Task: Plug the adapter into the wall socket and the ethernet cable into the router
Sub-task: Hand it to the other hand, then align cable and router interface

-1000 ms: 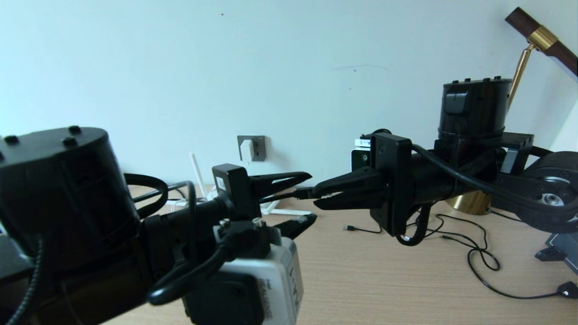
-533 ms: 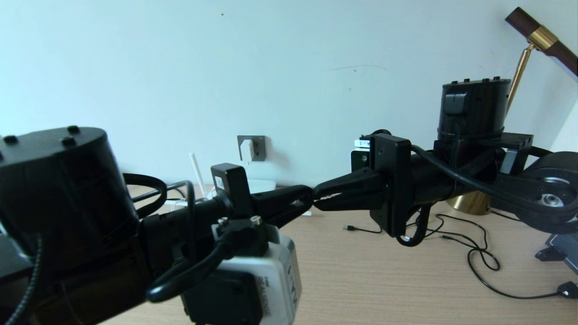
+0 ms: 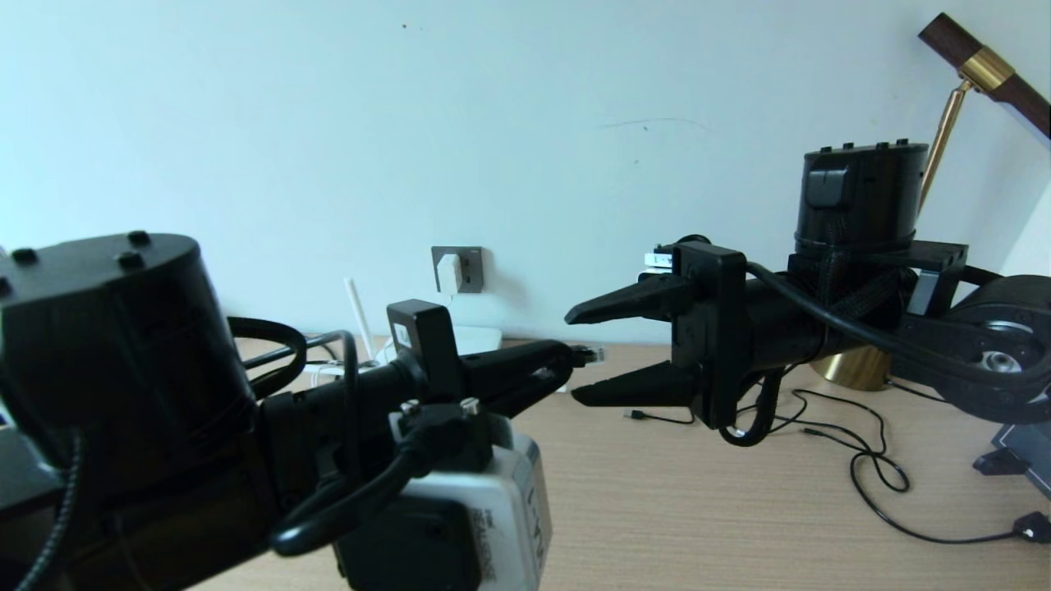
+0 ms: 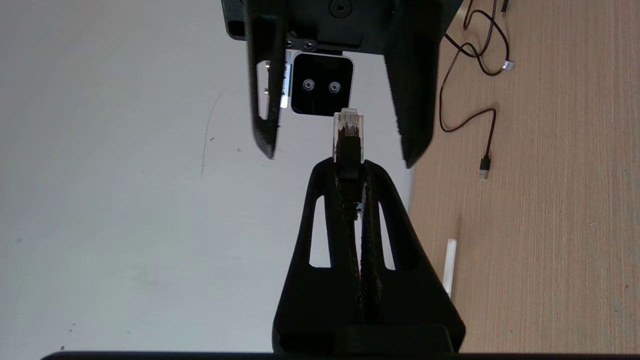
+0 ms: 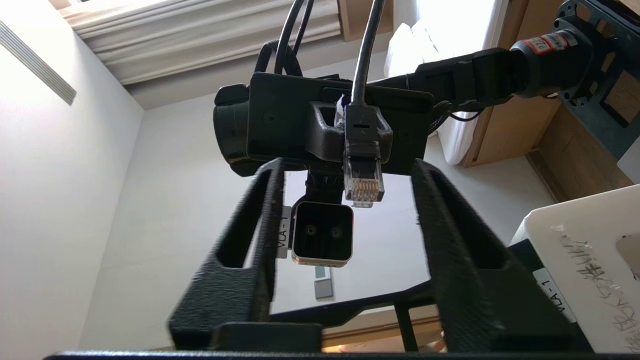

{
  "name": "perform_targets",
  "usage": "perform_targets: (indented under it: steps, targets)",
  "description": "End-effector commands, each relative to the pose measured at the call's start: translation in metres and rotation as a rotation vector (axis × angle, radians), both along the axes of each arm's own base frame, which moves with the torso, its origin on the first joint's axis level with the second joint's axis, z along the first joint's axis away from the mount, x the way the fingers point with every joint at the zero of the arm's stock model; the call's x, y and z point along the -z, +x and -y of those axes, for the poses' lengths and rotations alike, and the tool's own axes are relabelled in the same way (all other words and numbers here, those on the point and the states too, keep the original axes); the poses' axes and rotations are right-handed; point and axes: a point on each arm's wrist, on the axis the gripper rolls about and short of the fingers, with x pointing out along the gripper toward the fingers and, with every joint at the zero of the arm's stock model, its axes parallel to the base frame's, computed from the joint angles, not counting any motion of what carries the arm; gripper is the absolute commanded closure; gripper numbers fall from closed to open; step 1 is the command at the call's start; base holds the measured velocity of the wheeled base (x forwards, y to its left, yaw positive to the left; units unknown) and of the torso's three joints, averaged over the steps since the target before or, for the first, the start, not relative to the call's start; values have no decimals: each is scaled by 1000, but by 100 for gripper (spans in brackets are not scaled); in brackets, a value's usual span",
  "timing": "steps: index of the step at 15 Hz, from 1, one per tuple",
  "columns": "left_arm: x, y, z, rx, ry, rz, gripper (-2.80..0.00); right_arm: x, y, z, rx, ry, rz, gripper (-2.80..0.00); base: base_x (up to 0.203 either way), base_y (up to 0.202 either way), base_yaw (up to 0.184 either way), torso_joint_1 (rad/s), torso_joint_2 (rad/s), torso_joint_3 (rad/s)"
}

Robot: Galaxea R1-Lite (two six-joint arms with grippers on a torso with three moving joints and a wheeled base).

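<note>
The ethernet cable's clear clip plug [image 3: 593, 355] sticks out of my left gripper [image 3: 566, 359], which is shut on the black boot behind it, above the desk. In the left wrist view the plug [image 4: 348, 125] stands just past the left gripper [image 4: 350, 167]. My right gripper [image 3: 576, 355] faces it, open, one finger above and one below the plug without touching. The right wrist view shows the plug [image 5: 363, 180] between those spread fingers [image 5: 440, 225]. The white adapter [image 3: 448, 272] sits in the dark grey wall socket [image 3: 471, 269]. The white router [image 3: 480, 336] and an antenna [image 3: 355, 316] lie below it.
Thin black USB cables [image 3: 862, 460] loop over the wooden desk [image 3: 739, 509] on the right. A brass lamp base [image 3: 854, 367] stands behind my right arm. A dark object [image 3: 1018, 460] sits at the desk's right edge.
The right gripper held the plug with the left gripper open around it. The left gripper then shut on the cable, and the right gripper has opened and let go.
</note>
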Motion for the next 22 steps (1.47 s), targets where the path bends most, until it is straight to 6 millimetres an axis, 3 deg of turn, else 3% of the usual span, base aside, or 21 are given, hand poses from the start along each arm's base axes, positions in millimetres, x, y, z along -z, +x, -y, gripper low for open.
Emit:
perform_targets:
  steps: [1,5,8,10,14,17,20,22]
  targets:
    - [0,0,0,0,1,8,0,1,0,0,-8,-1,-10,-280,0,0,0,0,0,0]
    - [1,-6,-7,-4,-41,-50,0,8,2,4,8,-13,-26,-280,0,0,0,0,0,0]
    - [7,-20,-24,-21,-189,-300,0,3,4,13,81,-5,7,-280,0,0,0,0,0,0]
    - [7,-23,-26,-32,-296,-465,0,2,3,16,242,1,123,-280,0,0,0,0,0,0]
    - [9,-20,-28,-73,-460,-684,0,21,-7,36,567,-114,475,-280,0,0,0,0,0,0]
    - [15,-11,-37,-199,-582,-782,0,17,-30,60,732,-329,768,-280,0,0,0,0,0,0]
    - [21,-11,-47,-318,-686,-916,0,5,-72,88,901,-589,1126,-280,0,0,0,0,0,0]
    - [26,-13,-56,-383,-680,-969,0,-5,-104,108,986,-728,1260,-280,0,0,0,0,0,0]
